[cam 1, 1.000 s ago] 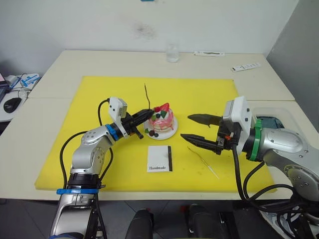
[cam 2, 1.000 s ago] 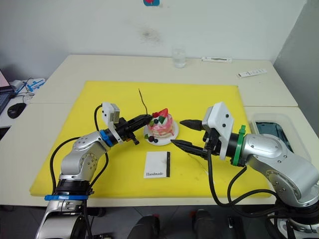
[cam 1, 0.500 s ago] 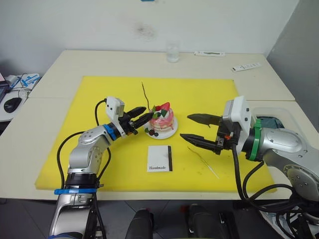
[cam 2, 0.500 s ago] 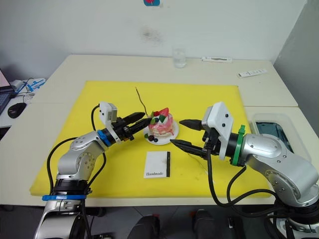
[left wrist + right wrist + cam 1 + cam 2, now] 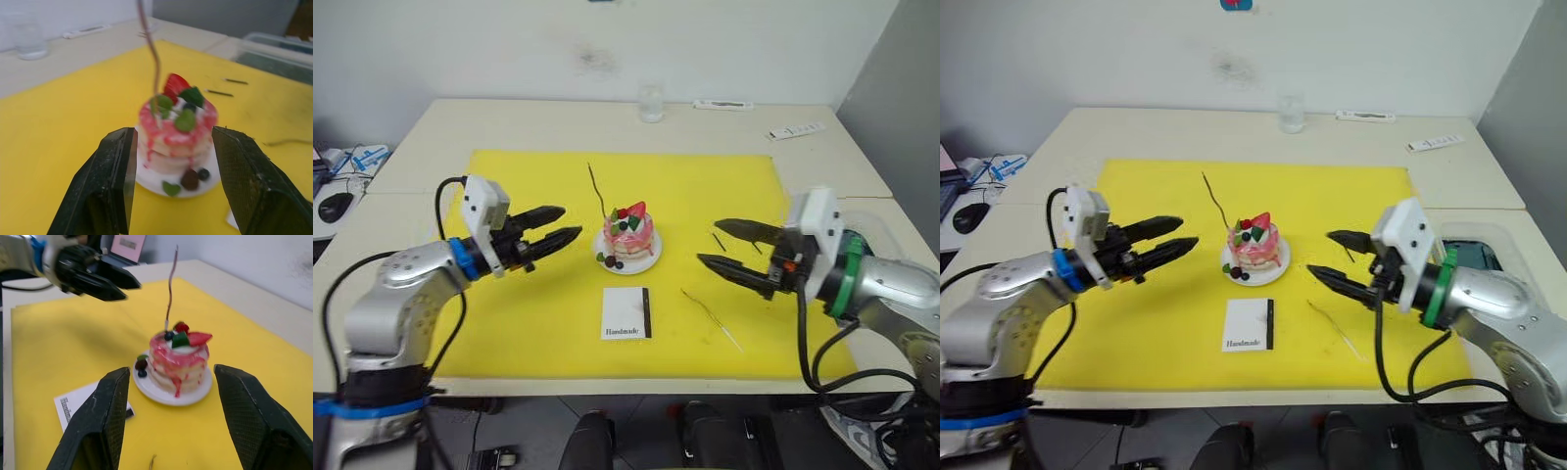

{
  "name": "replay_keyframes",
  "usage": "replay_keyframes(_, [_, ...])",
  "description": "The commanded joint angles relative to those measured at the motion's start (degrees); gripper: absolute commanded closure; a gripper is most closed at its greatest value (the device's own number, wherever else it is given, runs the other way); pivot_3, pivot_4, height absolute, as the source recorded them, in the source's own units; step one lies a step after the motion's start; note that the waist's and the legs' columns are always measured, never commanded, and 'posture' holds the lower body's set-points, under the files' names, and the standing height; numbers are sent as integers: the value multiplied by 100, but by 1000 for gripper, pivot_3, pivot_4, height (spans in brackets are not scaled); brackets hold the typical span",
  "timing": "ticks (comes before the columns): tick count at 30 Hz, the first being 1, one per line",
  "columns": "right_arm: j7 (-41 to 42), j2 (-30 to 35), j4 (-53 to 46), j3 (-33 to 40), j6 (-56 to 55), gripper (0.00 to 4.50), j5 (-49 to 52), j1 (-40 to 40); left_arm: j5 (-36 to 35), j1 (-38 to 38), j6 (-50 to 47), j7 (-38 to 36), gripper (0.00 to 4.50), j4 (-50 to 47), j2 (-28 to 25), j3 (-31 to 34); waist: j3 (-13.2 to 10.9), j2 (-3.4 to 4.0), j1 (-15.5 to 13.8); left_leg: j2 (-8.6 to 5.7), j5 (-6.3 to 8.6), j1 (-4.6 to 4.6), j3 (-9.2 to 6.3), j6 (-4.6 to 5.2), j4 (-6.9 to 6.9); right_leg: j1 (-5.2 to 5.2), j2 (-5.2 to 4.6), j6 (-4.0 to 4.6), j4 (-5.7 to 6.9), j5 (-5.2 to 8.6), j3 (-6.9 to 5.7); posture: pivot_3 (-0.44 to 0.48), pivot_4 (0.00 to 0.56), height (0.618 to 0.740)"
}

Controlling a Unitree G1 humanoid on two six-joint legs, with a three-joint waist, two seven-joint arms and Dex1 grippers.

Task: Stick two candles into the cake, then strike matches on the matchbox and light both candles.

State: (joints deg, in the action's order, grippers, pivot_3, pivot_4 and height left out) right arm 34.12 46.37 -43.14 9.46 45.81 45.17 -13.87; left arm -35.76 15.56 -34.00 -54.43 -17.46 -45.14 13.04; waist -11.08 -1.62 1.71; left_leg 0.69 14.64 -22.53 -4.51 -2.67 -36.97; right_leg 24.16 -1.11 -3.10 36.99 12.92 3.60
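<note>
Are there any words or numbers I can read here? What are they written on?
"Handmade": small dark lettering on the white matchbox lying on the yellow mat.
The white strip at the table's far right edge has markings too small to read.

bright, even indoor light with soft shadows; the left wrist view is blurred throughout.

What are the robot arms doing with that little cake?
One candle already stands in the cake. The left gripper is open beside it, holding nothing. The right gripper is open too, near the second candle lying on the yellow mat. The matchbox and matches wait untouched.
</note>
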Motion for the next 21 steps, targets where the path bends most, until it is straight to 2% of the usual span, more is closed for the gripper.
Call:
replay_keyframes(1, [188, 316, -310, 472, -39, 1633, 11, 425, -403, -544, -258, -528, 1423, -1041, -421, -114, 0, 0, 0, 0, 0, 2, 1, 0, 0, -2, 0, 1, 0, 1, 1, 0, 150, 740])
replay_keyframes(3, [229, 559, -429, 591, 55, 1633, -34, 761, -506, -967, -227, -867, 950, -1610, -662, -285, 0, 0, 2, 1, 0, 2, 4, 0, -2, 0, 0, 5, 1, 4, 3, 0, 150, 740])
replay_keyframes(6, [236, 870, -580, 631, 251, 1633, -44, 1082, -589, -1208, -191, -910, 38, -2003, -652, -500, 0, 0, -3, 2, 0, 14, 5, 1, -4, -7, 1, 24, 5, 15, 4, 0, 150, 740])
replay_keyframes(12, [-11, 1113, -722, 188, 442, 1633, -461, 1370, -465, -1234, -78, -786, 38, -2179, -457, -903, 0, -1, 0, 6, -9, 39, 13, 14, -8, -16, 6, 22, 6, 13, 10, 0, 150, 740])
replay_keyframes(16, [-733, 621, -644, -743, 332, 1633, -1277, 1578, -505, -1338, -43, -572, 38, -2360, -296, -1016, 9, -15, 5, 9, -9, 44, 24, 14, -6, -16, 6, 20, 6, 12, 18, 0, 150, 740])
replay_keyframes(21, [-1020, 182, -555, -1440, -118, 1633, -2066, 1975, -679, -1423, -115, -471, 38, -2458, -267, -970, 8, -14, 3, 4, -8, 26, 26, 12, -1, -7, 6, 21, 4, 12, 27, 0, 150, 740])
